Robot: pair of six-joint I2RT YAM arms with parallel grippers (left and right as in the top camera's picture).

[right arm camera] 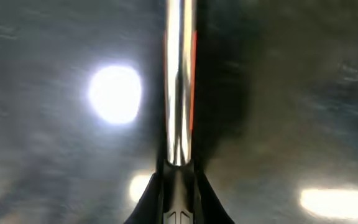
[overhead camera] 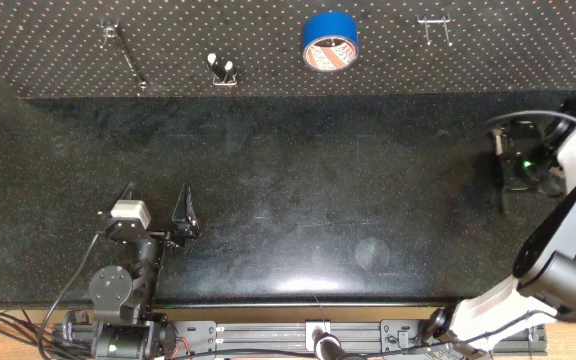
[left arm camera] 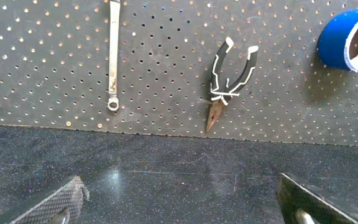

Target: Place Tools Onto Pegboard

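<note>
In front of the pegboard's (overhead camera: 268,40) right end, a shiny metal tool (right arm camera: 180,81) sits in the right gripper (right arm camera: 179,186).

The tool's bright shaft, with a red edge along it, runs straight out from between the right gripper's fingers, which are clamped together on it; it is over the black table (overhead camera: 298,180), short of the pegboard and below the bare double hook (overhead camera: 435,28) fixed there. On the pegboard hang a wrench (left arm camera: 113,56) towards its left end, a pair of black-and-white pliers (left arm camera: 229,81) nose down just right of the wrench, and a roll of blue tape (left arm camera: 347,40) near its middle. The left gripper (left arm camera: 182,205) is well back from the pegboard, facing the pliers, its fingers spread wide apart and holding nothing.
</note>
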